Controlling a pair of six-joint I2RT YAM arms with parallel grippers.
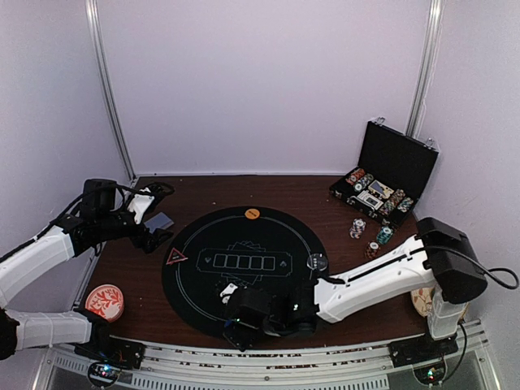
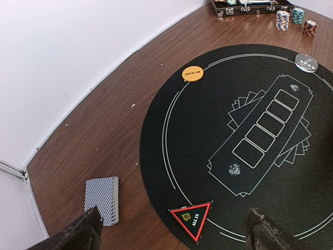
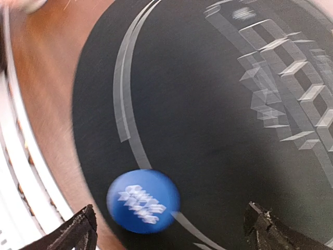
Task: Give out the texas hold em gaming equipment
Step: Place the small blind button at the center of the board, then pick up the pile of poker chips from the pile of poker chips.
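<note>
At the near rim of the round mat (image 1: 203, 276), under the right gripper (image 3: 171, 224): a blue disc (image 3: 143, 200), sitting on the white border line, clear of both fingers. Jaws spread wide, nothing gripped. Reads as the end of a placement. Best to lift straight up with the fingers kept apart, avoiding any sideways sweep for fear of nudging the disc off its spot. Only then swing toward the chip stacks (image 1: 357, 228) beside the case (image 1: 390, 175). Too blurred in the right wrist view to judge whether flat on the mat.

From above, no sight of the blue disc at all, covered by the wrist. Shown there instead: the orange disc (image 1: 252, 214) at the far rim and the red triangle (image 1: 176, 257) at the left rim.

Over on the left, the left gripper (image 2: 174, 224) likewise released and empty, hanging above the triangle. Sharp only from that wrist: a pack of cards (image 2: 102, 199) on the table (image 2: 104, 130), just beside the mat.
</note>
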